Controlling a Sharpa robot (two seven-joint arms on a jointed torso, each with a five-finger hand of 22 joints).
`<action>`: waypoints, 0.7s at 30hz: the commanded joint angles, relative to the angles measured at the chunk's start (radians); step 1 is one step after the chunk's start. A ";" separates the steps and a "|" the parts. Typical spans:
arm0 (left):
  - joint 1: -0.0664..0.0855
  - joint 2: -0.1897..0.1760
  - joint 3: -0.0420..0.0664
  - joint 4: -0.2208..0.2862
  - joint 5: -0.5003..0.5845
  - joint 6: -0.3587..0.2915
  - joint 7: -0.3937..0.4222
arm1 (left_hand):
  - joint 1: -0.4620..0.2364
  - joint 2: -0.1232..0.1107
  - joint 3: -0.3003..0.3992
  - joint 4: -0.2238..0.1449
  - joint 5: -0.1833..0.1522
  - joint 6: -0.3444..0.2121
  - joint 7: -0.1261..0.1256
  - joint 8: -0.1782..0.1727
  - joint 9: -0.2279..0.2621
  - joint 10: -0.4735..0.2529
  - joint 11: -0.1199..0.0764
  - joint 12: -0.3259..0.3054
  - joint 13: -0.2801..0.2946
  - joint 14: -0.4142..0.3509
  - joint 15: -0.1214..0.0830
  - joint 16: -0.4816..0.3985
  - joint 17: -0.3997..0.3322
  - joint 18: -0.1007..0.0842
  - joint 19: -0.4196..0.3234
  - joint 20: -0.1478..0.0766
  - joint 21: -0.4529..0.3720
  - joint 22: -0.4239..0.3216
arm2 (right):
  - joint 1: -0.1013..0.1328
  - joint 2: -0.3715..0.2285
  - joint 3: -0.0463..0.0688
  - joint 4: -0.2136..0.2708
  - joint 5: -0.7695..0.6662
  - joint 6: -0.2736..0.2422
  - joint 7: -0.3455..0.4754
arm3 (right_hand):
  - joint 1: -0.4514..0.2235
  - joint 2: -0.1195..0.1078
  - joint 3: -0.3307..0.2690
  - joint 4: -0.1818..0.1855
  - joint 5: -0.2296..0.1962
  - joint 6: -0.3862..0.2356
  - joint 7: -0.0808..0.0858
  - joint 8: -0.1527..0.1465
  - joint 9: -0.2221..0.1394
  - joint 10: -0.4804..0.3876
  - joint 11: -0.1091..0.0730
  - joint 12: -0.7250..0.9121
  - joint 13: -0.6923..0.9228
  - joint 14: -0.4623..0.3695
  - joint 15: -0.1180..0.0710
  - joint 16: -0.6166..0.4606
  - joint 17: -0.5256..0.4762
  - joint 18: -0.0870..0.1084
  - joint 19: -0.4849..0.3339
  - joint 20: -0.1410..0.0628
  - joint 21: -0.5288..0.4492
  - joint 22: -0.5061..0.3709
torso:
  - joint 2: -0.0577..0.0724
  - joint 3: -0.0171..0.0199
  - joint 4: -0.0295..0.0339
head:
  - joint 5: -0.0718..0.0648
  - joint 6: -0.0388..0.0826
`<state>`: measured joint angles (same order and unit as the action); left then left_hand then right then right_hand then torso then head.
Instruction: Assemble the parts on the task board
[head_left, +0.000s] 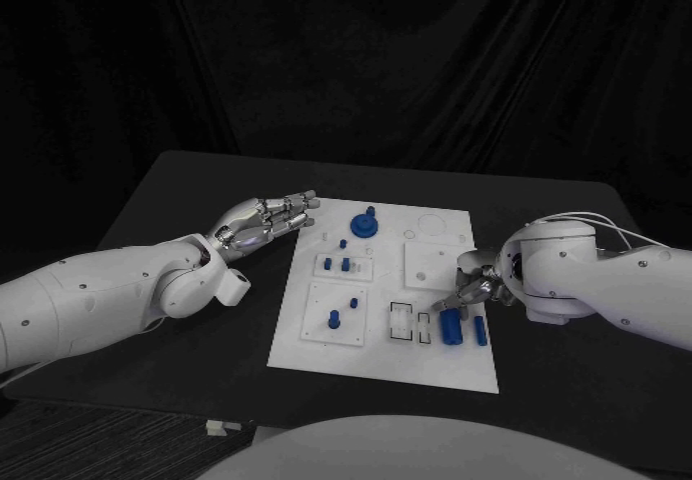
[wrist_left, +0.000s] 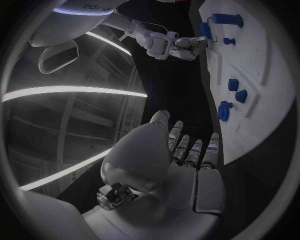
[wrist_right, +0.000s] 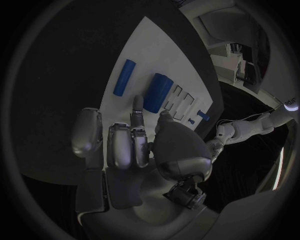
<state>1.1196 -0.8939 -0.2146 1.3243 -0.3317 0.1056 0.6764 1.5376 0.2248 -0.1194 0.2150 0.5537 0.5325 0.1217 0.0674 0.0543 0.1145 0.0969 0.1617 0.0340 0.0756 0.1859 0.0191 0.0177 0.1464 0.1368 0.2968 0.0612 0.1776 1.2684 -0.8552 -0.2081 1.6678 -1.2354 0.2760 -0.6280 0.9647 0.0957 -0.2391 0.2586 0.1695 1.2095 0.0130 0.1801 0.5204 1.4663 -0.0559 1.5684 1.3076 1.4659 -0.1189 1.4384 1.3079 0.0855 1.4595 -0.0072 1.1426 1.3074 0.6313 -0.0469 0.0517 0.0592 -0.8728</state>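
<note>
The white task board (head_left: 433, 355) lies mid-table with blue parts on it. A round knob (head_left: 366, 224) stands near its far edge, and small pegs (head_left: 339, 265) and another peg (head_left: 335, 320) stand on its left half. A thick cylinder (head_left: 451, 326) and a slim bar (head_left: 479, 328) lie near the right edge. My right hand (head_left: 473, 290) hovers just above them, one finger (wrist_right: 136, 106) stretched toward the cylinder (wrist_right: 157, 92), the others curled, holding nothing. My left hand (head_left: 268, 224) floats off the board's far-left corner, fingers (wrist_left: 190, 150) straight and empty.
Bare black table (head_left: 188, 190) surrounds the board on all sides, with dark curtains behind. Empty rectangular slots (head_left: 411, 322) sit beside the cylinder. In the left wrist view the board (wrist_left: 262, 65) and my right hand (wrist_left: 178, 47) show across from the left palm.
</note>
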 joint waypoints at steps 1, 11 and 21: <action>-0.002 0.001 0.001 0.001 0.007 0.008 0.012 | 0.004 -0.006 0.006 -0.001 0.004 0.006 0.000 0.006 0.002 0.005 0.000 0.004 0.001 0.008 -0.002 0.006 0.001 -0.008 0.006 -0.003 0.001 0.001 | -0.003 -0.005 0.000 0.005 -0.006 0.005 -0.018 | 0.007 -0.004 -0.001 -0.007 -0.001 0.007 0.000 -0.005 -0.002 0.105 0.000 0.002 0.263 0.073 -0.009 0.005 0.034 -0.005 0.003 -0.006 0.005 0.158 | 0.001 0.0000 0.0000 | 0.002 0.000; -0.003 -0.001 0.001 0.002 0.007 0.008 0.011 | 0.004 -0.006 0.006 -0.001 0.004 0.006 0.000 0.006 0.002 0.005 0.000 0.004 0.001 0.008 -0.002 0.006 0.001 -0.008 0.006 -0.003 0.001 0.001 | -0.003 -0.033 0.000 0.022 -0.012 -0.031 -0.015 | -0.004 -0.003 -0.003 -0.004 -0.011 -0.112 0.017 -0.069 -0.017 0.105 0.001 0.002 0.263 0.080 0.000 0.040 0.082 -0.014 0.018 -0.002 0.055 0.169 | -0.001 0.0002 0.0008 | 0.005 0.000; -0.004 0.001 0.001 0.000 0.007 0.009 0.011 | 0.004 -0.007 0.007 -0.001 0.004 0.007 0.001 0.006 0.002 0.007 0.002 0.005 0.001 0.009 -0.002 0.006 0.002 -0.008 0.008 -0.003 0.002 0.001 | -0.004 -0.039 0.000 0.029 -0.014 -0.043 -0.012 | -0.010 -0.003 -0.002 -0.002 -0.014 -0.073 0.013 -0.024 0.027 0.105 0.009 0.002 0.263 0.081 0.007 0.053 0.095 -0.017 0.022 0.006 0.075 0.173 | -0.001 0.0001 0.0006 | 0.001 0.000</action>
<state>1.1171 -0.8950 -0.2146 1.3231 -0.3317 0.1058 0.6757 1.5376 0.2249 -0.1195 0.2150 0.5537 0.5325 0.1217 0.0674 0.0542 0.1144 0.0969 0.1617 0.0339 0.0792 0.1823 0.0191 0.0176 0.1465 0.1404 0.2932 0.0612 0.1774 1.2672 -0.8947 -0.2081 1.6929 -1.2400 0.2527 -0.6281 0.9645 0.0956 -0.2412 0.2551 0.1618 1.1288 0.0258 0.1532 0.5448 1.4662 -0.0559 1.5684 1.3075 1.4659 -0.1189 1.4879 1.3077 0.0858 1.4668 -0.0073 1.2124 1.3081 0.6308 -0.0466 0.0525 0.0599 -0.8728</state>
